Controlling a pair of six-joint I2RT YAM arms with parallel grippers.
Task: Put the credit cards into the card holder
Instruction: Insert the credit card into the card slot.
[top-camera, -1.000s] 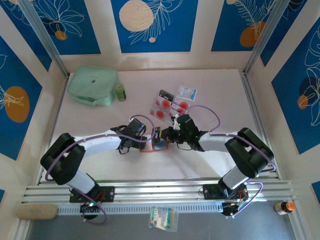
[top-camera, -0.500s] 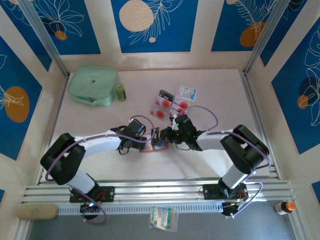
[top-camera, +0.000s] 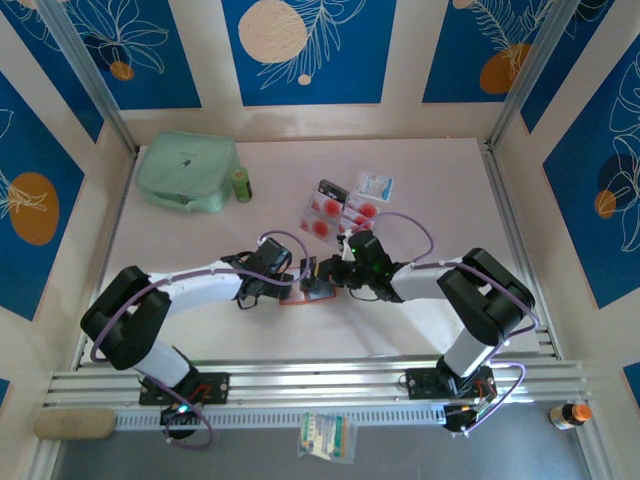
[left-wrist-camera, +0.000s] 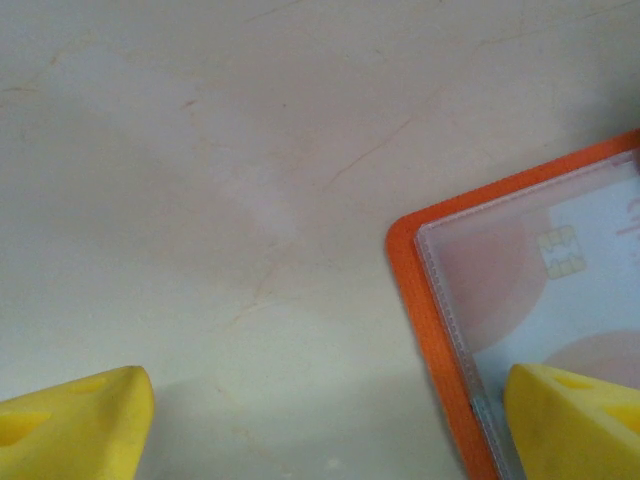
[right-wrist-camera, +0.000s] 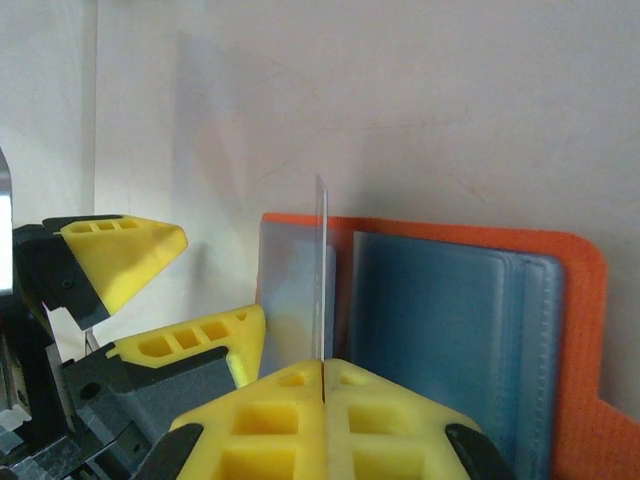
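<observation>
Now you're pinching a card (right-wrist-camera: 321, 270) upright in the right fingers (right-wrist-camera: 290, 400); ease it squarely into the card holder (right-wrist-camera: 575, 330), wide left fingers (left-wrist-camera: 70, 425) straddling its corner

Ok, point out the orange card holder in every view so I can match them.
Top external: card holder just below centre.
Left wrist: its orange corner at the right edge.
Right wrist: open, across centre and right.
Shared landmark: left gripper, open, at the holder's edge.
</observation>
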